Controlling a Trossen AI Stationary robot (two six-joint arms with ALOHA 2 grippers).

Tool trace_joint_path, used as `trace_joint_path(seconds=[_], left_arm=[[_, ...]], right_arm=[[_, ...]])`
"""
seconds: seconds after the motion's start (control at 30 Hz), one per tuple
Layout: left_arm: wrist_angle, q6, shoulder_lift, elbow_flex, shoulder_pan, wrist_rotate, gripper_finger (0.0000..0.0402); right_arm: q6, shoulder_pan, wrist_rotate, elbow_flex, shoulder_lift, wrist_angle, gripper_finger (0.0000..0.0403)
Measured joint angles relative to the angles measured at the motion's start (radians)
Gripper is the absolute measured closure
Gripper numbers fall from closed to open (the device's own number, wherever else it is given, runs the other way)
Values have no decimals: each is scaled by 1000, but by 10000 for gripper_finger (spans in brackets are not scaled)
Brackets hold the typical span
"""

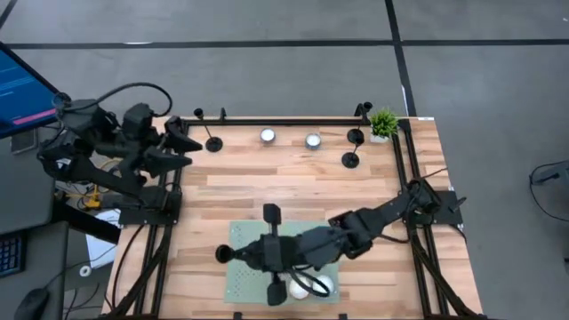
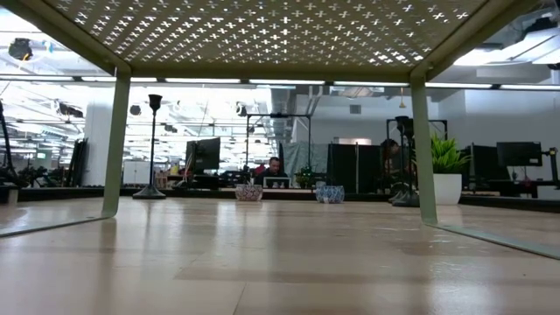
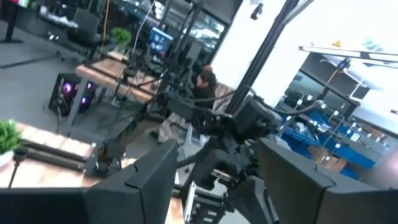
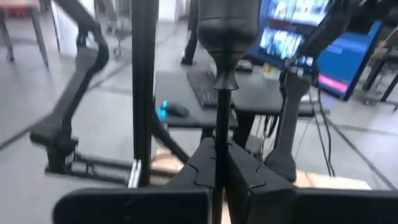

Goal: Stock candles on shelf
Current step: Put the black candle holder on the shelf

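The pale green perforated shelf (image 1: 240, 277) stands at the table's near middle; the low view looks under its top (image 2: 262, 35). Two white candles (image 1: 298, 289) (image 1: 321, 285) lie on its near right part. Two more candles (image 1: 267, 136) (image 1: 313, 140) sit near the table's far edge. My right gripper (image 1: 235, 254) reaches over the shelf from the right and is shut on a black candlestick (image 1: 222, 254) at the shelf's left edge. My left gripper (image 1: 182, 147) is open and empty above the table's far left corner. My right gripper pinches the candlestick's thin stem (image 4: 219, 118) between its two fingers, below the bulb-shaped cup (image 4: 227, 28). The fingers come level from the table's right side and lie across the stem. The candlestick stands upright. The fingers hide its foot, so I cannot tell whether it rests on the shelf.
Three more black candlesticks (image 1: 213, 142) (image 1: 351, 160) (image 1: 356, 135) stand along the far part of the table. A small green plant (image 1: 384, 123) stands at the far right corner. The black arm frames run along both side edges. Bare planks lie between the shelf and the far candles.
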Motion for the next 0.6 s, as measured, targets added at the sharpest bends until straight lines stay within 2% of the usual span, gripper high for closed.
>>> trace_joint_path(seconds=[0.17,0.33,0.47,0.53,0.6], left_arm=[[36,7,2,0,0,0,179],[61,7,2,0,0,0,179],[61,7,4,0,0,0,179],[59,7,5,0,0,0,179],[60,7,2,0,0,0,179]], right_arm=[[-102,31,74,-123,-66,147,403],[-165,49,109,-276,-316,121,403],[-103,35,127,-571,-550,202,403],[-74,30,118,-752,-655,362,403],[-66,35,105,-932,-731,607,403]])
